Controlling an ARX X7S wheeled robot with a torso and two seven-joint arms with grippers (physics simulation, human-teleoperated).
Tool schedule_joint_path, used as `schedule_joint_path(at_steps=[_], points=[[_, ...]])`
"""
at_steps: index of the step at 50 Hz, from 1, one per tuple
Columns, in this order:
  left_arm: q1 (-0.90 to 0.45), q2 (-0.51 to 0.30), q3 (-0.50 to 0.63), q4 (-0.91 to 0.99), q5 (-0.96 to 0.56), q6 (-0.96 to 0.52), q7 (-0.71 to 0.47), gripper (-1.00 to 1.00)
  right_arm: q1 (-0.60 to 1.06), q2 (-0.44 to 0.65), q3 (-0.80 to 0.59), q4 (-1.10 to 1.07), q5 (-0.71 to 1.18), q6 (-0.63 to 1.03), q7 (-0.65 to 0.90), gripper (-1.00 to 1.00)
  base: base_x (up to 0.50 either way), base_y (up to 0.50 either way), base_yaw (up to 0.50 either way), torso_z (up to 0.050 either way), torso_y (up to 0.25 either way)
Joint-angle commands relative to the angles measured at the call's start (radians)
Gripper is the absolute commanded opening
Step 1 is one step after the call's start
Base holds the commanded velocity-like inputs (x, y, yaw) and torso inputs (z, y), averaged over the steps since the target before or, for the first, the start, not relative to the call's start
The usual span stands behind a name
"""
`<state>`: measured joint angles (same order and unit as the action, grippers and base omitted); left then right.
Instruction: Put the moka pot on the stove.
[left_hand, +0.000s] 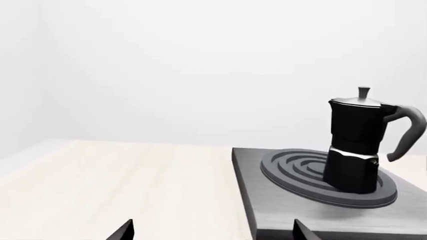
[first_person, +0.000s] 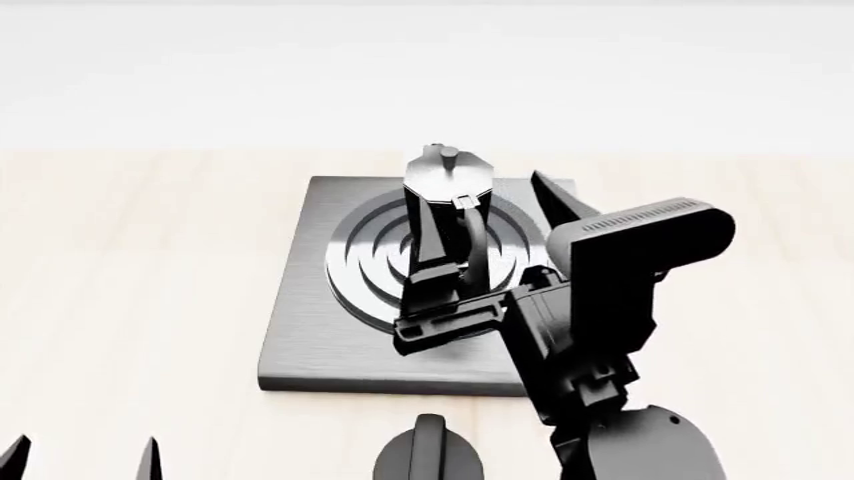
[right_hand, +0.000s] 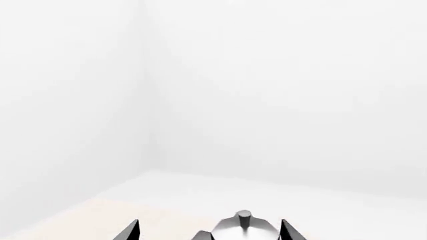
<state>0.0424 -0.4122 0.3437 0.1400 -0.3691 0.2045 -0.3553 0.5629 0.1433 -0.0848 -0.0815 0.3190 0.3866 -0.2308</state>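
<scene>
The pot stands upright on the stove, seated on the raised rings a little right of their centre, handle toward the robot. From the left wrist view it sits flat with no lean, its base on the right part of the rings, so by the look of it the placing is done and what remains is to clear off.

The right gripper is at the pot from the near-right side. Its fingers are spread: one finger shows right of the pot, apart from it, and the other lies on the near side close along the handle. The right wrist view shows both tips either side of the silvery lid with gaps between. Whether the near finger touches the handle I cannot tell. That approach suits a grip around the handle side, keeping the arm off the rings.

The left gripper waits low at the near left, well apart from the stove, fingers spread and holding nothing. A round knob sits just near of the stove's front edge
</scene>
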Motion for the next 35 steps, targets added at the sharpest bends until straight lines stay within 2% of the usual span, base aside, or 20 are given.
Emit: schedule_joint_path(at_steps=[1, 22, 23, 25, 35], points=[[0.007, 0.011, 0.008, -0.014, 0.011, 0.02, -0.002, 1.0, -0.01, 0.016, -0.008, -0.047, 0.004, 0.017, 0.02, 1.0, 0.0, 0.0, 0.0, 0.0, 0.0], [0.086, 0.037, 0.03, -0.025, 0.069, 0.1, -0.025, 1.0, -0.028, 0.043, -0.013, -0.123, 0.001, 0.029, 0.059, 1.0, 0.0, 0.0, 0.0, 0.0, 0.0], [0.078, 0.009, 0.027, 0.081, 0.051, 0.001, -0.056, 1.0, -0.029, 0.044, -0.018, -0.125, -0.004, 0.027, 0.06, 1.0, 0.0, 0.0, 0.0, 0.0, 0.0], [-0.019, -0.062, 0.006, 0.341, -0.065, -0.299, -0.145, 1.0, -0.031, 0.047, -0.025, -0.133, -0.009, 0.026, 0.06, 1.0, 0.0, 0.0, 0.0, 0.0, 0.0], [-0.031, -0.048, 0.004, 0.251, -0.052, -0.242, -0.11, 1.0, -0.035, 0.058, -0.037, -0.171, -0.006, 0.036, 0.067, 1.0, 0.0, 0.0, 0.0, 0.0, 0.0]])
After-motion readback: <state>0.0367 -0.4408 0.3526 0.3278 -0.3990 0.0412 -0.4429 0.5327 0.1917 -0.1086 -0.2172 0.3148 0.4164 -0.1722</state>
